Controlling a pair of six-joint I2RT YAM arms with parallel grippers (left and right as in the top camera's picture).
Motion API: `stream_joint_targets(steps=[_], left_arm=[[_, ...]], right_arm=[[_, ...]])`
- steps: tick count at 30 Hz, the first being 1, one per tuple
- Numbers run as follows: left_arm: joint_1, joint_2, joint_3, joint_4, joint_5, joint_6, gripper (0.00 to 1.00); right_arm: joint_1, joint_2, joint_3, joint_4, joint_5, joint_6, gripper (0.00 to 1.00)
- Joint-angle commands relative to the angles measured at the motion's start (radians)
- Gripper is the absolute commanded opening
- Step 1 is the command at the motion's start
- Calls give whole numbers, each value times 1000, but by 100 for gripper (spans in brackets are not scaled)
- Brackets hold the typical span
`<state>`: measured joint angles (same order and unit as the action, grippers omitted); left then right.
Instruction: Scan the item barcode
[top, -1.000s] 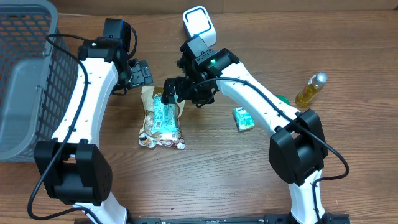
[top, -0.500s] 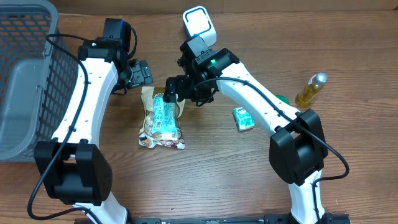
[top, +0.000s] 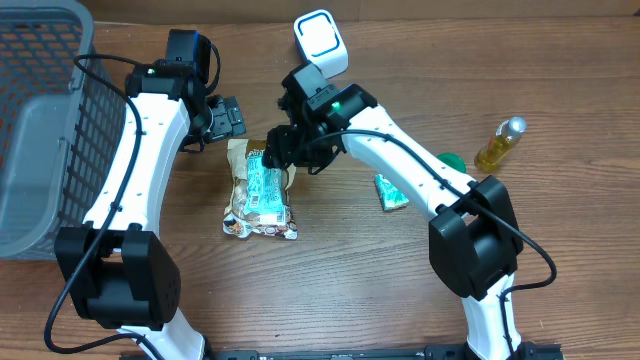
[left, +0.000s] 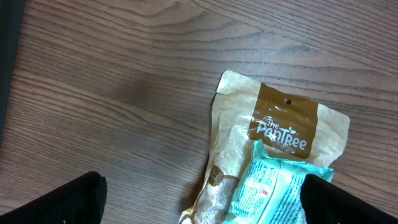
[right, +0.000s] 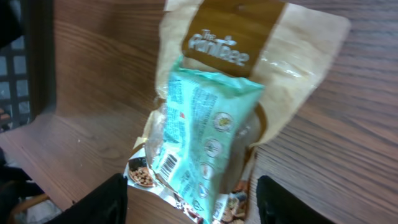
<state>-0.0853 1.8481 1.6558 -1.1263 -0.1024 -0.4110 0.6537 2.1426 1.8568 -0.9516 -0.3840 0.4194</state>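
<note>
A teal packet (top: 265, 187) lies on top of a brown snack pouch (top: 238, 160) at mid-table. Its barcode (right: 166, 165) faces up in the right wrist view. My right gripper (top: 281, 146) hangs over the packet's far end. In its own view the right gripper (right: 196, 202) is open, its fingers straddling the teal packet (right: 202, 124) with a gap on each side. My left gripper (top: 226, 117) is wide open just beyond the pouch's top. The left gripper (left: 205, 202) holds nothing; the pouch (left: 283, 121) lies below it. A white scanner (top: 319, 37) stands at the back.
A grey wire basket (top: 45, 60) fills the far left. To the right lie a small teal box (top: 392, 190), a green object (top: 453, 158) and a yellow bottle (top: 500, 144).
My right gripper has shifted slightly left and down over the teal packet's far end, and its wrist has turned a little. The left arm and the packets have not moved.
</note>
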Motion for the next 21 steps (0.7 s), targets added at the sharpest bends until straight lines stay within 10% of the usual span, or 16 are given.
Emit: stream_joint_targets(steps=[1, 21], left_arm=[[-9, -13, 13, 2, -9, 15, 100], [-9, -14, 13, 2, -9, 15, 100]], right_arm=[[26, 13, -6, 26, 10, 4, 59], [35, 13, -140, 166, 63, 80, 57]])
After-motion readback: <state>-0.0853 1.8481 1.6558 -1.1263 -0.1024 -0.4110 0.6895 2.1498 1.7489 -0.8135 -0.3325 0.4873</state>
